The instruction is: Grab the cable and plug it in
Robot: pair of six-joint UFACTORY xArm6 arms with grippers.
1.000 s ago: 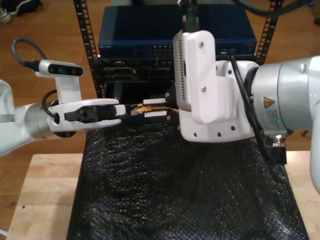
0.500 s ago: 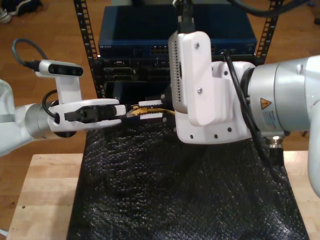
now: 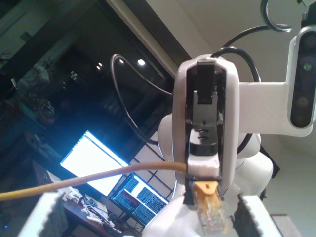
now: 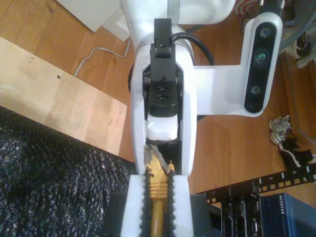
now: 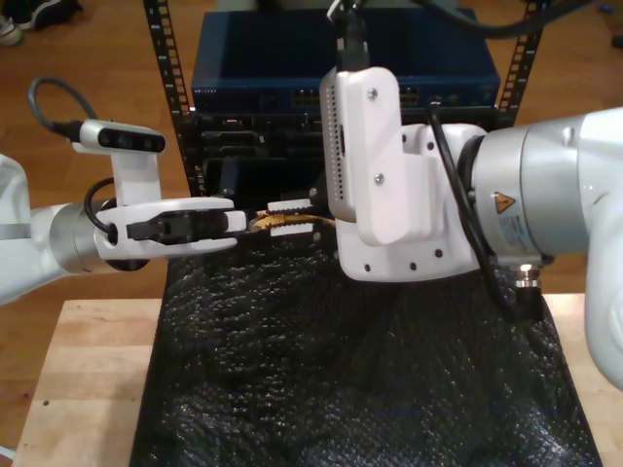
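While my second tool (image 4: 157,183) clamps the thin yellow network cable (image 4: 157,210) behind its fragile clear plug (image 3: 210,217), my first tool (image 3: 150,212) stands open; the limp cord is best taken at the boot.

white moulded shells over silver-grey cylindrical joints. black pincer (image 5: 248,222) core inside a white housing. grey camera bar (image 5: 119,137) on a white bracket, fed by a looped black cable. ventilation slots and dark screws on the larger white block (image 5: 375,170). orange warning triangle (image 5: 502,204) on the silver joint.
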